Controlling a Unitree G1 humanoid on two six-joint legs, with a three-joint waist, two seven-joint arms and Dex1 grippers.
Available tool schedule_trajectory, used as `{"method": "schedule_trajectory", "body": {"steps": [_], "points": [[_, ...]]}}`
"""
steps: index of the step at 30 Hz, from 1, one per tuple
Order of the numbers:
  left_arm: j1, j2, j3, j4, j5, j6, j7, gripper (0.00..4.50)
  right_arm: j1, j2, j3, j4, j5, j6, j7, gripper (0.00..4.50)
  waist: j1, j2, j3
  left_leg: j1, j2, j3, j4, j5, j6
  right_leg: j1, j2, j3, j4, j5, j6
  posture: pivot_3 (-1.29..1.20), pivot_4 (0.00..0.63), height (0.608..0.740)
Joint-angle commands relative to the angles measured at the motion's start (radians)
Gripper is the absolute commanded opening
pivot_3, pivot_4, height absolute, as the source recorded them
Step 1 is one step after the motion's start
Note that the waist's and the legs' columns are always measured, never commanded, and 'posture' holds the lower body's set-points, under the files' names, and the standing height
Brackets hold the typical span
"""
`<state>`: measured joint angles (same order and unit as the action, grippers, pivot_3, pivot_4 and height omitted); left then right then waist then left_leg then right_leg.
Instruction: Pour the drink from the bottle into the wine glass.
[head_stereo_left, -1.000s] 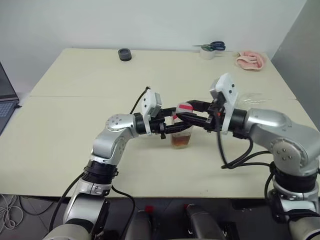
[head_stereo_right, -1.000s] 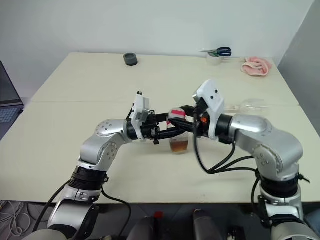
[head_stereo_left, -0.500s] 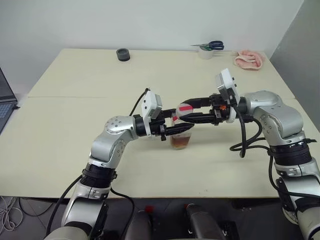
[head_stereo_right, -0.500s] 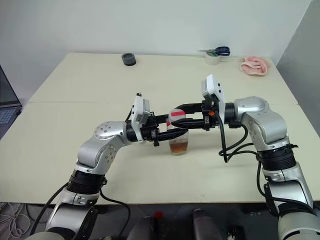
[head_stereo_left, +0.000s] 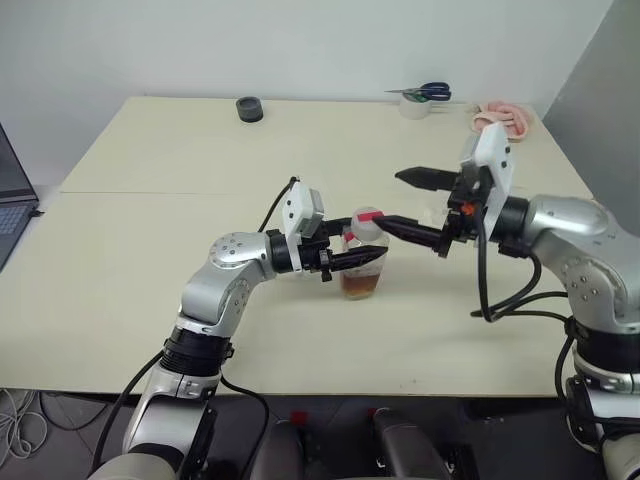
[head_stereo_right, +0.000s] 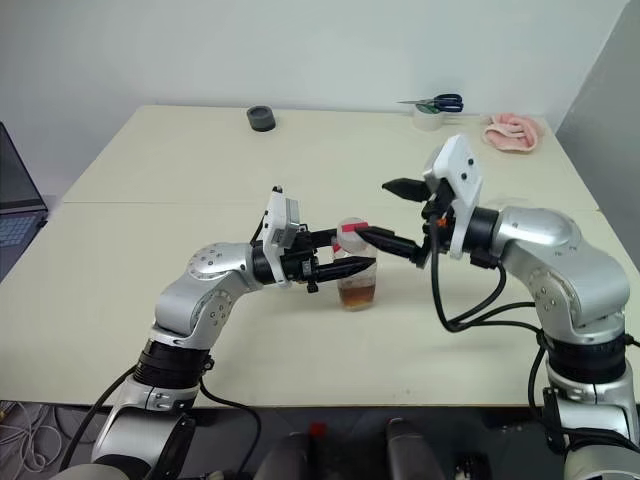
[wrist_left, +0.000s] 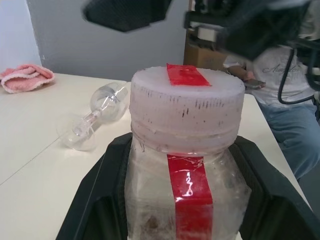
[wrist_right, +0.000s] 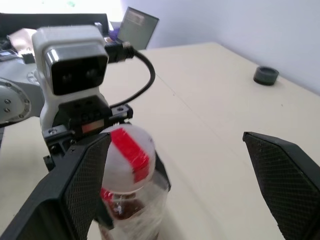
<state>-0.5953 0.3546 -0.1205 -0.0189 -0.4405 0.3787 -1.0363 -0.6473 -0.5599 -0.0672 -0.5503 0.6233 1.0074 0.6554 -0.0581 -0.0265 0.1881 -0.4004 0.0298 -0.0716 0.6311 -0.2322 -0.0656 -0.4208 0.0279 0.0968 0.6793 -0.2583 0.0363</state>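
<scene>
The left claw (head_stereo_left: 362, 258) covers the bottle's (wrist_left: 186, 200) sides, and the picture's edge cuts off its base there. The laptop (head_stereo_left: 8, 205) is cropped at the frame's edge. Behind the right claw (head_stereo_left: 420, 205), the glass (wrist_left: 95, 116) lying on the surface (head_stereo_left: 150, 260) is hidden.

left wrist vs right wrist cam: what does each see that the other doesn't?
Left wrist, not right: clear stemmed wine glass lying on its side, pink cloth, a person in a white shirt. Right wrist, not left: small black round object, laptop. Both: clear plastic bottle with red label strip, cap on, gripped by the left end effector.
</scene>
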Motion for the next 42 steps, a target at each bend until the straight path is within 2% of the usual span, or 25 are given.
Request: {"method": "schedule_trajectory", "body": {"steps": [1, 5, 8, 18, 26, 29, 31, 33, 38, 42], "points": [[-0.038, -0.014, 0.002, 0.013, 0.008, -0.046, -0.004, 2.19, -0.001, 0.058, -0.042, -0.152, 0.088, 0.134, -0.146, 4.5, 0.0, 0.0, 0.0, 0.0, 0.0, 0.0, 0.0, 0.0, 0.0, 0.0, 0.0, 0.0, 0.0, 0.0, 0.0, 0.0, 0.15, 0.74], [-0.064, -0.031, -0.002, 0.051, 0.013, -0.067, -0.015, 2.19, -0.008, 0.149, -0.07, -0.201, 0.135, 0.225, -0.286, 4.5, 0.001, 0.0, 0.0, 0.0, 0.0, 0.0, 0.001, 0.0, 0.0, 0.0, 0.0, 0.0, 0.0, 0.0, 0.0, 0.0, 0.15, 0.74], [-0.078, -0.039, -0.004, 0.079, 0.02, -0.083, -0.024, 2.19, 0.002, 0.175, -0.043, -0.207, 0.1, 0.267, -0.371, 4.5, 0.001, 0.0, 0.0, -0.001, 0.0, 0.0, 0.001, 0.0, 0.0, 0.0, 0.0, 0.0, -0.001, 0.0, 0.0, 0.0, 0.15, 0.74], [-0.087, -0.053, -0.006, 0.104, 0.03, -0.106, -0.032, 2.19, 0.002, 0.244, -0.024, -0.192, 0.082, 0.3, -0.496, 4.5, 0.0, 0.0, 0.0, 0.0, 0.0, 0.0, 0.0, 0.0, 0.0, 0.0, 0.0, 0.0, -0.001, 0.0, 0.0, 0.0, 0.15, 0.74], [-0.071, -0.039, -0.003, 0.089, 0.036, -0.107, -0.023, 2.19, -0.006, 0.257, -0.009, -0.177, 0.08, 0.297, -0.51, 1.85, 0.0, 0.0, 0.0, -0.001, 0.0, 0.0, 0.0, 0.0, 0.0, 0.0, 0.0, 0.0, -0.001, 0.0, 0.0, 0.0, 0.15, 0.74], [-0.067, -0.038, 0.001, 0.08, 0.038, -0.103, -0.019, 2.19, -0.009, 0.257, -0.005, -0.166, 0.083, 0.286, -0.501, 1.83, 0.0, 0.0, 0.0, 0.0, 0.0, 0.0, 0.0, 0.0, 0.0, 0.0, 0.0, 0.0, -0.001, 0.0, 0.0, 0.0, 0.15, 0.74], [-0.067, -0.037, 0.005, 0.078, 0.037, -0.101, -0.016, 2.19, -0.015, 0.25, 0.005, -0.136, 0.09, 0.248, -0.459, 1.83, -0.001, 0.0, 0.0, 0.0, 0.0, 0.0, 0.0, 0.0, 0.0, 0.0, 0.0, 0.0, -0.001, 0.0, 0.0, 0.0, 0.15, 0.74], [-0.071, -0.039, 0.005, 0.079, 0.036, -0.097, -0.012, 2.19, -0.016, 0.221, 0.029, -0.08, 0.093, 0.155, -0.347, 1.83, -0.001, 0.0, 0.0, 0.0, 0.0, 0.0, 0.0, 0.0, 0.0, 0.0, 0.0, 0.0, -0.001, 0.0, 0.0, 0.0, 0.15, 0.74], [-0.069, -0.053, 0.007, 0.08, 0.026, -0.085, -0.003, 2.19, -0.069, 0.074, 0.166, 0.206, 0.052, -0.212, 0.246, 1.83, -0.001, 0.0, 0.0, 0.0, 0.0, 0.001, 0.0, 0.0, 0.0, 0.001, 0.0, 0.0, -0.003, 0.0, 0.0, 0.0, 0.15, 0.74], [-0.077, -0.06, 0.007, 0.087, 0.03, -0.085, -0.006, 2.19, -0.191, 0.068, 0.243, 0.496, -0.062, -0.401, 0.465, 1.83, -0.015, 0.0, 0.0, 0.0, 0.0, 0.001, 0.0, 0.0, 0.0, 0.0, 0.001, 0.0, -0.001, 0.0, 0.0, 0.0, 0.15, 0.74]]}}
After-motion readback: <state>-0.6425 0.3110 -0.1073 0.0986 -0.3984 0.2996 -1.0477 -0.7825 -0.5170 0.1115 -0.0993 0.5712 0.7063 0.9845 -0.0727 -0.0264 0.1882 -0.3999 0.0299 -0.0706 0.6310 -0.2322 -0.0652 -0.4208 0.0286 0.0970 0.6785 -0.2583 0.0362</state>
